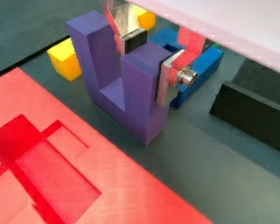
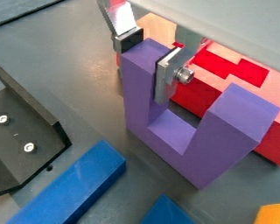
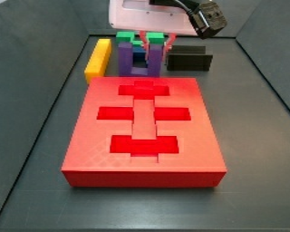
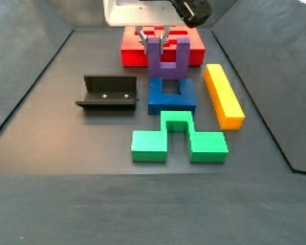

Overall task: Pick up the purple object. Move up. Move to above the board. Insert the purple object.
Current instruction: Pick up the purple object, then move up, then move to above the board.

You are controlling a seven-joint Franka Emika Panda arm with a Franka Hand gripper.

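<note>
Even, bright light, soft shadows and sharp focus throughout; the gripper [image 2: 146, 54] sits close to the wrist cameras.

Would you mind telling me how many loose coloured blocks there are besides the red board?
4. The purple object stands by the board with the gripper on one prong; the blue block, green block and yellow bar lie beyond. None seems hidden.

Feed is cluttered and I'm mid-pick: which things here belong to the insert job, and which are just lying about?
In the job:
- purple object, one prong between the gripper jaws
- board, red, with recessed cut-outs

Lying about:
- blue block
- green block
- yellow bar
- fixture
</note>
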